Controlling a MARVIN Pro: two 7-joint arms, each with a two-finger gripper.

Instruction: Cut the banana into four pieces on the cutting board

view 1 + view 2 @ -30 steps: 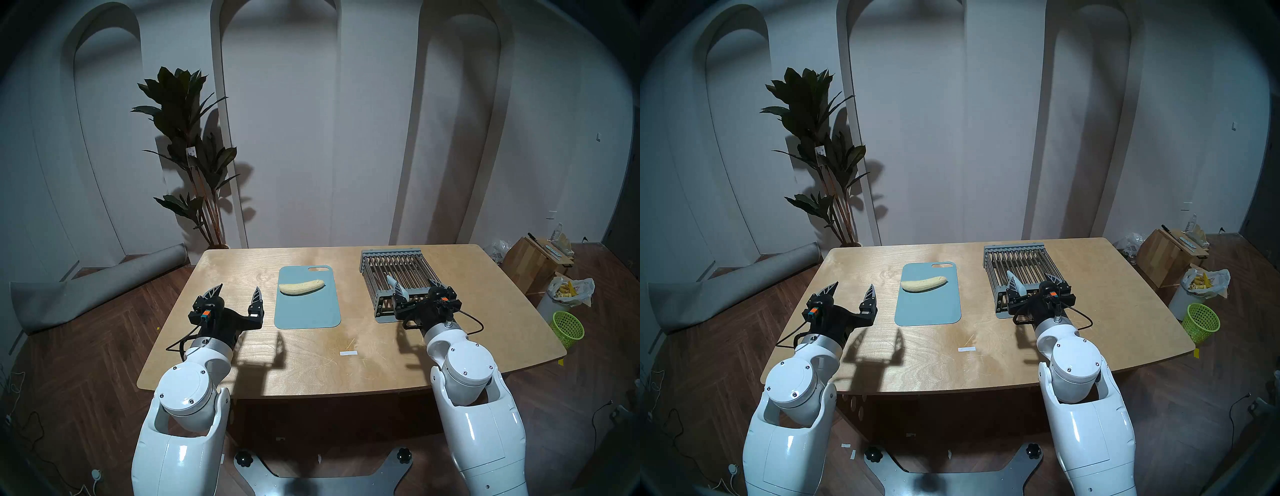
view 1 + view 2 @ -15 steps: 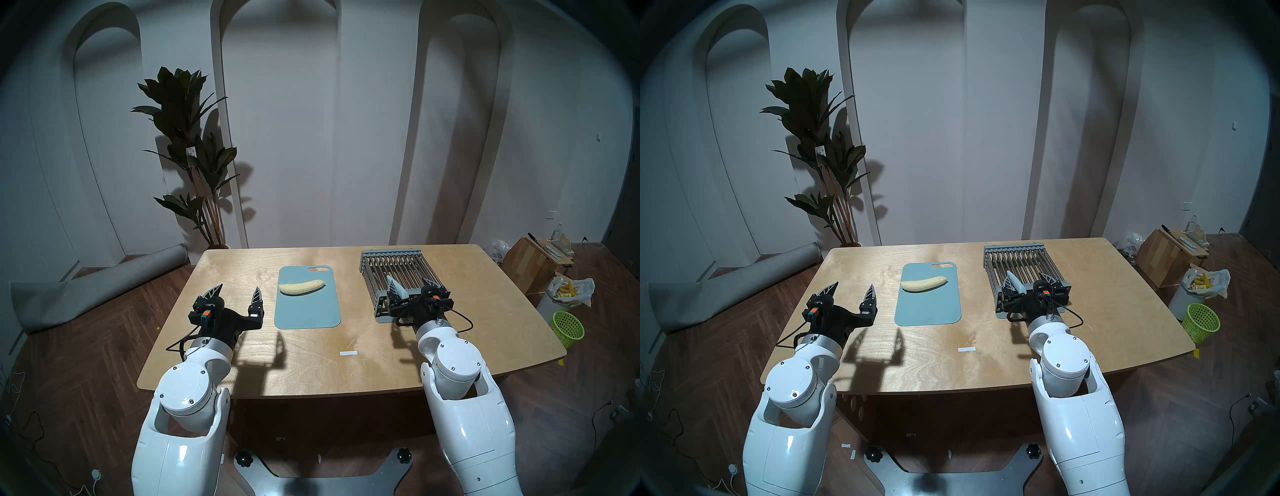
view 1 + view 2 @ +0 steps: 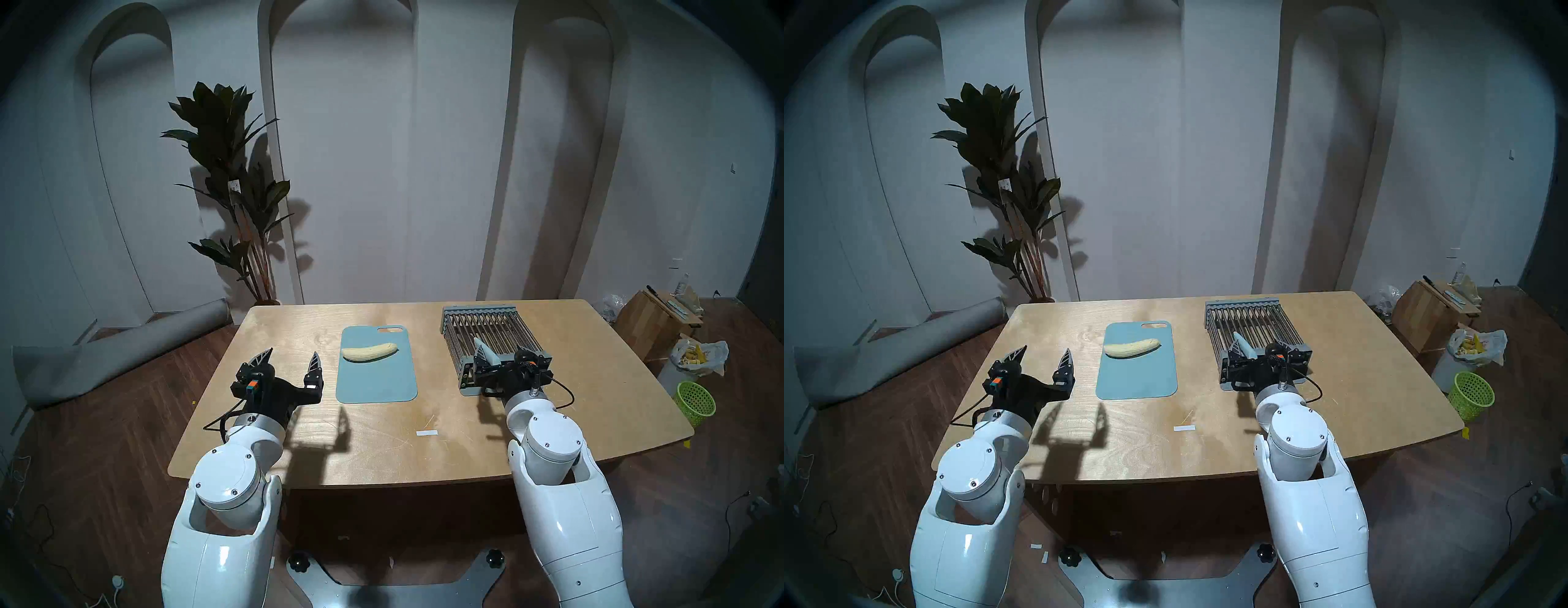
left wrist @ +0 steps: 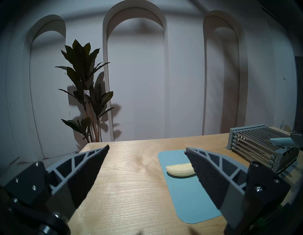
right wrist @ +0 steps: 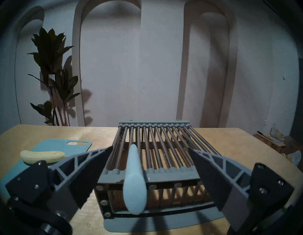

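We see a pale wooden table with rounded corners [image 3: 297, 450] filling the middle of the scene. On its far right part stands a grey slatted rack with metal bars [image 3: 488, 331], resting on a grey mat. At the table's centre lies the thin flat blue-grey plastic cutting board [image 3: 375, 382], its oblong handle slot at the far end. Across the far half of that board lies the peeled, pale cream-yellow curved banana [image 3: 370, 352], whole, its ends pointing left and right.

Our left gripper [image 3: 292, 358] hangs over the table to the left of the cutting board, jaws spread wide and holding nothing. The banana lies just right of and a little beyond its right fingertip, apart from it; in the left wrist view the banana [image 4: 180, 169] shows partly behind the right finger [image 4: 213, 177].

Our right gripper [image 5: 150, 150] is at the near end of the rack, jaws wide apart, with nothing clamped. A light blue rounded handle [image 5: 134, 180] sticks out of the rack's near edge toward us, between the two fingers and nearer the left one, touching neither that we can see. From this gripper the banana [image 5: 43, 156] lies well to the left, on the board [image 5: 52, 146].
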